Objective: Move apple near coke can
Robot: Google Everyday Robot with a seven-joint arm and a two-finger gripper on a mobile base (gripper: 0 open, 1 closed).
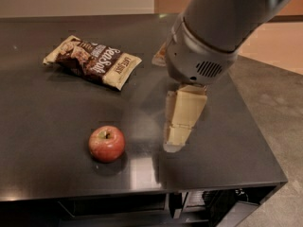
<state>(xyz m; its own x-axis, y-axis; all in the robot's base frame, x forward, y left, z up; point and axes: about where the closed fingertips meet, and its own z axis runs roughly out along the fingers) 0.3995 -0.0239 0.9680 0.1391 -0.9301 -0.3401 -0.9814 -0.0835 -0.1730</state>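
Note:
The apple (106,144), red with a yellowish-green patch at its stem, sits on the dark table (52,126) near the front edge. My gripper (174,143), cream-coloured, hangs from the grey arm (213,37) well above the table, a short way right of the apple and not touching it. The coke can is hidden behind the arm and gripper.
A brown-and-cream snack bag (93,60) lies flat at the back left of the table. The table's right edge (258,131) drops off to a grey floor (279,108). The front edge runs just below the apple.

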